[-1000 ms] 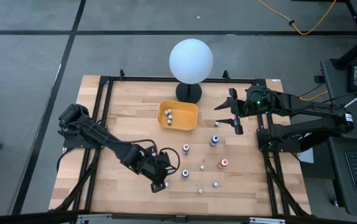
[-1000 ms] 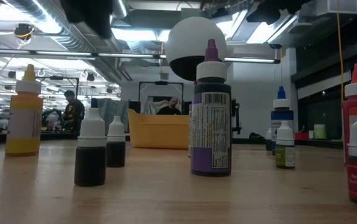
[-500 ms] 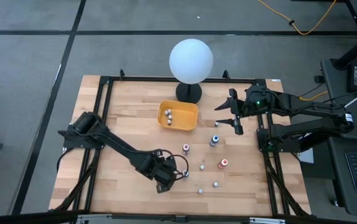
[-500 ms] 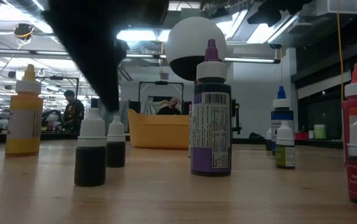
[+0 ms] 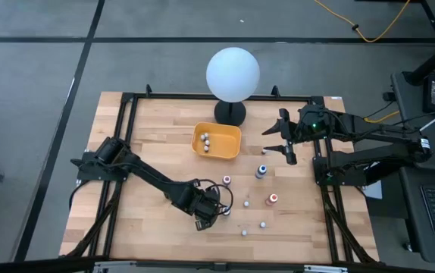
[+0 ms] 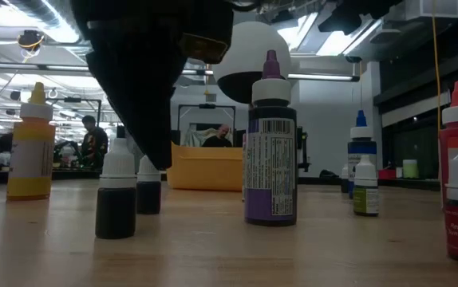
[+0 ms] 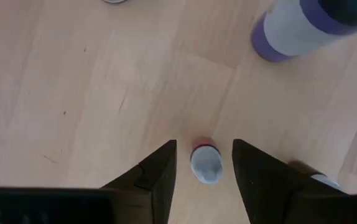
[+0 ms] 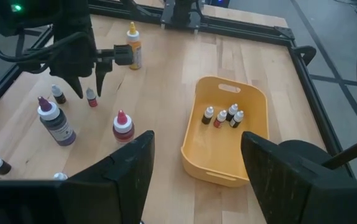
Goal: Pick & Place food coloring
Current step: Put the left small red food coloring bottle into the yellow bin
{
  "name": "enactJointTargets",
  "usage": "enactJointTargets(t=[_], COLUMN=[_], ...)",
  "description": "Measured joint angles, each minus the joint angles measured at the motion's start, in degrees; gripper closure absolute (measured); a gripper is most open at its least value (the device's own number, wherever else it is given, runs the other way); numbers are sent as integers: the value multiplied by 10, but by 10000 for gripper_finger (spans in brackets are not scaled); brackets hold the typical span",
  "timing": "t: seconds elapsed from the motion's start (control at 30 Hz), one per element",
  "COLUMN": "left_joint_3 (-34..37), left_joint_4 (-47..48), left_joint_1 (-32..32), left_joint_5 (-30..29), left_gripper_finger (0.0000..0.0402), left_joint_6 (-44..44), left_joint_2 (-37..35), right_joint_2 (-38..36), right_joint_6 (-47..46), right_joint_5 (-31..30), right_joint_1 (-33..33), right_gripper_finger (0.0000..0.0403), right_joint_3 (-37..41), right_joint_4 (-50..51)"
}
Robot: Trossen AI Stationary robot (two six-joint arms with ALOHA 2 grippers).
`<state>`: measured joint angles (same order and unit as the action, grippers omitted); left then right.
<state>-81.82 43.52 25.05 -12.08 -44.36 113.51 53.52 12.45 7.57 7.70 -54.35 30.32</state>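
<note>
**Left end effector straddled a small bottle on the worktop**

High view: the left arm reached across the wooden worktop, its left end effector low among the scattered food coloring bottles in the near middle. Several bottles stood loose between the arm and the right edge; four more lay in the yellow tray, which sat just in front of the white globe. The right end effector hung apart near the right rail, clear of the bottles, its fingers spread wide and empty.

Low view: a dark arm part came down from above behind two small dark bottles with white caps. A purple bottle stood upright mid-picture, a yellow-orange bottle far to one side, blue- and red-topped ones to the other.

Left wrist view: the two dark fingers stood partly open on either side of a small red-collared bottle standing upright on the wood, with a gap showing on both sides; nothing was gripped.

Right wrist view: the tray held four little bottles; the left arm hovered over the loose ones beyond.
</note>
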Motion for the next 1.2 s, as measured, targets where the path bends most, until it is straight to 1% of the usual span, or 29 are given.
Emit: enactJointTargets(t=[0.17,0.3,0.5,0.67,0.83,1.1,1.2], left_joint_3=[0,0,0,0,0,-1,-1], left_joint_4=[1,3,4,12,12,12,12], left_joint_1=[-1,0,1,1,-1,-1,-1], left_joint_5=[2,21,29,29,28,36,37], left_gripper_finger=[265,267,266,275,295,347,356], left_joint_6=[0,-3,-3,0,1,1,1], left_joint_2=[0,0,0,0,0,-1,-1], right_joint_2=[0,0,0,0,0,0,0], right_joint_6=[2,2,10,15,15,15,15], right_joint_5=[0,0,0,0,0,0,0], right_joint_1=[0,0,0,0,0,0,0], right_gripper_finger=[162,162,162,162,162,162,162], right_joint_3=[0,0,0,0,0,0,0], right_joint_4=[14,18,18,18,18,18,18])
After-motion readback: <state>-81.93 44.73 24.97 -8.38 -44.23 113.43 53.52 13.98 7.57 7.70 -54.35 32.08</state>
